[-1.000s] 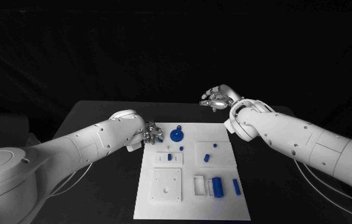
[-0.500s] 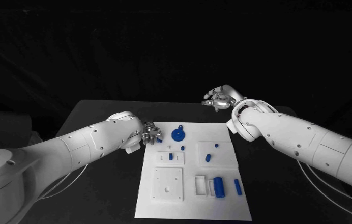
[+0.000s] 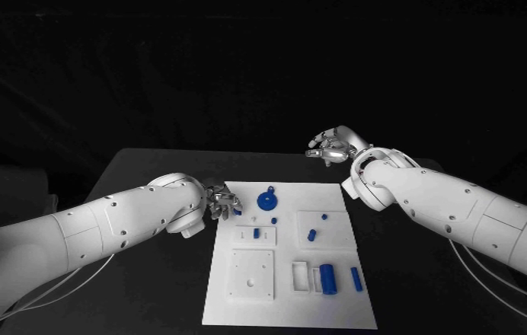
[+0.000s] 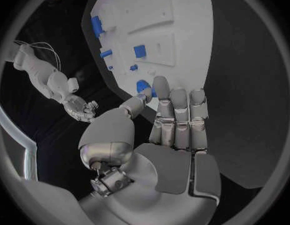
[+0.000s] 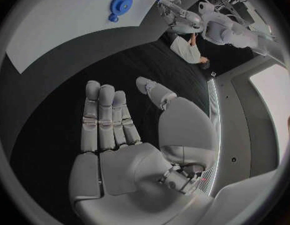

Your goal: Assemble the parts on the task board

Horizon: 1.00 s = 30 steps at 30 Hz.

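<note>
The white task board lies in the middle of the black table. My left hand hovers at the board's far left corner. In the left wrist view, its thumb and a finger pinch a small blue part. A round blue part with a stem lies just right of that hand. My right hand is raised beyond the board's far right corner, fingers apart and palm empty.
Small blue pegs sit in raised white blocks mid-board. A thick blue cylinder and a thinner blue bar lie near the front right. A square white plate with a hole is at the front left. Black table surrounds the board.
My left hand has risen a little, but stays at the board's far left corner. The right hand has drifted slightly to the right.
</note>
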Available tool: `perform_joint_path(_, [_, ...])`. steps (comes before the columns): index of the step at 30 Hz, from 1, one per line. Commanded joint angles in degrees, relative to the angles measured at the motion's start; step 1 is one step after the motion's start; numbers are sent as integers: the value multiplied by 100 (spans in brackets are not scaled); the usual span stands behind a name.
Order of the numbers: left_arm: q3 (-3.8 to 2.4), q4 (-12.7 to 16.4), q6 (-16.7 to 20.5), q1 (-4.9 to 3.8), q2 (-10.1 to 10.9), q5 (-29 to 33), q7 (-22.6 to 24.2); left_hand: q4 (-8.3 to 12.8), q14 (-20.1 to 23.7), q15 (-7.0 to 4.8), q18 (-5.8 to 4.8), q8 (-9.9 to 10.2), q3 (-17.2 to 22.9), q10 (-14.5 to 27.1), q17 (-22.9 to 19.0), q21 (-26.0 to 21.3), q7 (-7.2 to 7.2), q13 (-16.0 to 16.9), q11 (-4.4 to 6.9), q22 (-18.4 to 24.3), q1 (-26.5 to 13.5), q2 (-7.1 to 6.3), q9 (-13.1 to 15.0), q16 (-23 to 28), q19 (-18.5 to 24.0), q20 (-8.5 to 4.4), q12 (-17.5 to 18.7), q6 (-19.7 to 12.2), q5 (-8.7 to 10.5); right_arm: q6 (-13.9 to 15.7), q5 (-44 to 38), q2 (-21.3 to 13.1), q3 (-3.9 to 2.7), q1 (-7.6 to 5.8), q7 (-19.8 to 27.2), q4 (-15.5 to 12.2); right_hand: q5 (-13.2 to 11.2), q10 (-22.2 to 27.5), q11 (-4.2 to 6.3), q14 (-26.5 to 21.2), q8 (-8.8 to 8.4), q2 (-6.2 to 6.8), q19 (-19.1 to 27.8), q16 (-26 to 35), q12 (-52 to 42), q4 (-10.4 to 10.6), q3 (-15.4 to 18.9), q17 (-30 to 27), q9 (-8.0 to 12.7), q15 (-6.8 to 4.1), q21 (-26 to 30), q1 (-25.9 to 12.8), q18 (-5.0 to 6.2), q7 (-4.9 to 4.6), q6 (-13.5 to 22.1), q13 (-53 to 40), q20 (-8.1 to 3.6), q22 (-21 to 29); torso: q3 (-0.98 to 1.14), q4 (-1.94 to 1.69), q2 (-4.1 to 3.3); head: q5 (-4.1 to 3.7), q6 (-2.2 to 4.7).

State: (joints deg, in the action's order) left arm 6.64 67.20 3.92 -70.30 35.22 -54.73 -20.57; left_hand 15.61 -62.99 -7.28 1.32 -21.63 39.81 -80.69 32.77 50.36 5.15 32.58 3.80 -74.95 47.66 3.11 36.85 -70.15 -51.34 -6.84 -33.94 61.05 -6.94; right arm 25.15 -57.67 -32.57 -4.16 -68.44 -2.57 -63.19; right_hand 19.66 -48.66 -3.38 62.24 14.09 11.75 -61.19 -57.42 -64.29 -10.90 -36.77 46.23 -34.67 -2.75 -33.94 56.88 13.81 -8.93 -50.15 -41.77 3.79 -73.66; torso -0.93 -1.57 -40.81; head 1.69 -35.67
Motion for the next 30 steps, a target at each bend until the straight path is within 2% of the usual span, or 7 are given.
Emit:
perform_joint_path(1, [11,257,515,-3,92,-284,16,9,-96,-30,33,-39,26,-92,-5,55,-304,0,18,-96,19,-84,-5,-46,-100,-562,-50,370,-90,-88,-83,-16,-2,1,15,-15,50,39,4,6,-37,-4,-32,31,-25,8,24,-4,-9,18,23,-35,119,-59,-3,14,2,-12,-7,6,-6,9,-6])
perform_joint_path(3, [24,403,595,0,148,-365,23,-13,-156,-57,34,-77,31,-155,5,76,-329,12,41,-100,9,-141,-1,-74,-154,-583,-83,433,-362,-88,-106,-27,-2,1,16,-12,65,40,4,7,-37,-3,-34,31,-29,8,24,-4,-10,18,26,-34,119,-59,-2,19,2,-16,-9,10,-9,17,-6])
perform_joint_path(5, [63,525,686,7,193,-475,24,-21,-190,-77,37,-106,25,-188,18,94,-346,27,58,-104,12,-170,3,-99,-187,-600,-114,470,-379,-92,-106,-33,-2,1,15,-11,82,42,3,7,-38,-2,-35,31,-32,8,25,-4,-10,18,29,-35,119,-59,-2,24,2,-19,-11,15,-9,21,-17])
perform_joint_path(7, [154,684,851,9,260,-732,-81,-24,-221,-97,39,-133,22,-213,33,114,-362,47,74,-109,20,-189,5,-127,-218,-616,-152,500,-404,-96,-107,-39,-2,1,14,-17,97,44,3,6,-38,0,-36,32,-36,9,26,-4,-10,19,32,-36,119,-59,-1,30,2,-23,-11,12,-9,30,-29])
perform_joint_path(19, [487,1043,1036,32,391,-1130,-181,-28,-301,-149,40,-251,5,-257,119,209,-420,172,131,-123,11,-212,16,-265,-291,-672,-373,611,-463,-100,-111,-49,-2,1,19,-23,155,50,1,4,-41,1,-39,34,-49,16,28,-4,-11,20,45,-41,119,-61,1,51,4,-37,-9,9,-6,39,-63])
perform_joint_path(23, [522,1073,1090,51,380,-1198,-179,-29,-302,-153,40,-257,6,-255,124,215,-423,180,133,-123,10,-212,16,-272,-293,-676,-388,613,-467,-100,-111,-54,-2,2,20,-21,171,52,1,4,-41,0,-40,34,-54,19,30,-3,-11,21,49,-44,119,-61,1,56,4,-41,-10,11,-6,53,-73])
perform_joint_path(30, [534,1065,1136,189,369,-1200,-205,-46,-302,-157,34,-283,1,-247,140,233,-428,207,136,-123,-19,-197,16,-294,-291,-683,-439,626,-480,-103,-111,-62,-2,2,16,-23,182,52,1,4,-41,-1,-41,34,-57,20,30,-3,-11,21,52,-44,119,-61,1,61,4,-44,-6,16,-3,39,-75])
